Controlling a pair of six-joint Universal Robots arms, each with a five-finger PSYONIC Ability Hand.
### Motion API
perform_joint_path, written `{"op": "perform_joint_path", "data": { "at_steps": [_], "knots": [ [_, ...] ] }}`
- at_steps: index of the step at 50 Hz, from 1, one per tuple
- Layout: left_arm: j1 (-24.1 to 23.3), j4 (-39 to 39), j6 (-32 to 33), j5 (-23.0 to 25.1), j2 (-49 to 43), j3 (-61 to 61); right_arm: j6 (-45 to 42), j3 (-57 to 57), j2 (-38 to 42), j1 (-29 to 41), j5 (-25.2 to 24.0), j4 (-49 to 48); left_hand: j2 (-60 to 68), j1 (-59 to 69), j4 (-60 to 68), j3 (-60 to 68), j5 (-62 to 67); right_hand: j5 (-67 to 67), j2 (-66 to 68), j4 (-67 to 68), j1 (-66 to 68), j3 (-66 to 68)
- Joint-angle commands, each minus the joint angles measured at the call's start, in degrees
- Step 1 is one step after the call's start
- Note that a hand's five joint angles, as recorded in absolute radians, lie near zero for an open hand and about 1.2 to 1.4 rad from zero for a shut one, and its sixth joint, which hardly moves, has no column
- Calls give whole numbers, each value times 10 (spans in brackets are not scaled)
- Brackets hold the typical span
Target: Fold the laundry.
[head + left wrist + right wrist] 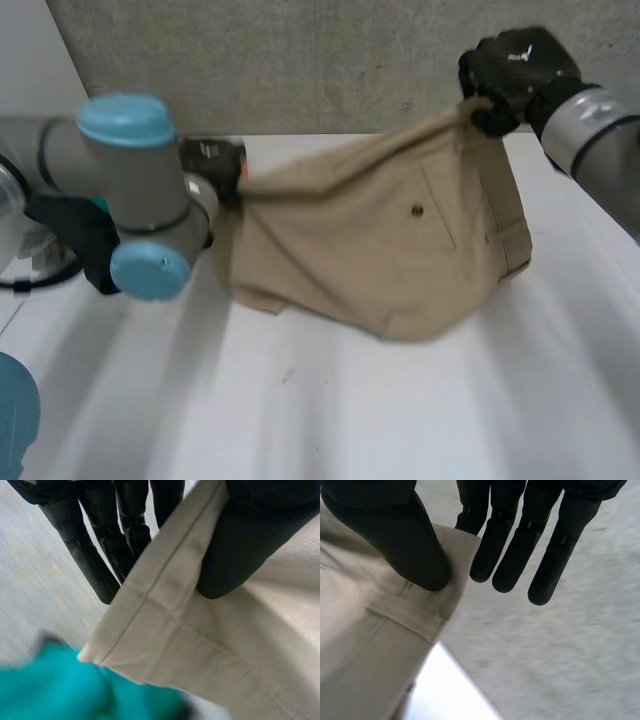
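Bench [330, 410]: the lower edge of the khaki shorts [380, 240] rests on it, the remainder hung up. Left hand [222, 160], at the shorts' 9 o'clock, pinches a hem between thumb and fingers. Right hand [515, 75], at 1 o'clock, clamps the waistband corner with its thumb.

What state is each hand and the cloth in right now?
left hand: shut on beige garment, thumb pinching a hemmed corner against the fingers.
right hand: shut on beige garment, thumb pinching its waistband corner.
beige garment: lifted, stretched between both hands, lower part sagging to the white table.
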Motion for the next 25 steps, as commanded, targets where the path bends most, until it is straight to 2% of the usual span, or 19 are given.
{"op": "perform_joint_path", "data": {
  "at_steps": [1, 3, 5, 8, 16, 20, 25],
  "knots": [
    [26, 176, 10, 61, 23, 143, -10, -160, 117, -3, 99, -243, 117, 121, 114, 120, 139, 127, 124, 116, 152, 118],
    [32, 242, -12, 67, 30, 176, 5, -200, 144, -7, 125, -343, 117, 121, 114, 120, 139, 127, 124, 116, 152, 118],
    [32, 276, -40, 66, 38, 202, 23, -227, 160, -6, 133, -429, 117, 121, 114, 120, 139, 127, 124, 116, 152, 118],
    [33, 269, -65, 70, 43, 221, 42, -251, 167, -6, 131, -448, 117, 121, 114, 120, 139, 127, 124, 116, 152, 118],
    [36, 217, -92, 115, 52, 182, 79, -230, 168, 2, 122, -360, 117, 121, 114, 120, 139, 127, 124, 116, 152, 118],
    [40, 209, -91, 123, 60, 110, 84, -168, 158, 4, 119, -304, 117, 121, 114, 120, 139, 127, 124, 116, 152, 118],
    [43, 190, -71, 126, 73, -36, 80, -45, 130, -3, 114, -213, 117, 121, 114, 120, 139, 127, 124, 116, 152, 118]
  ]
}}
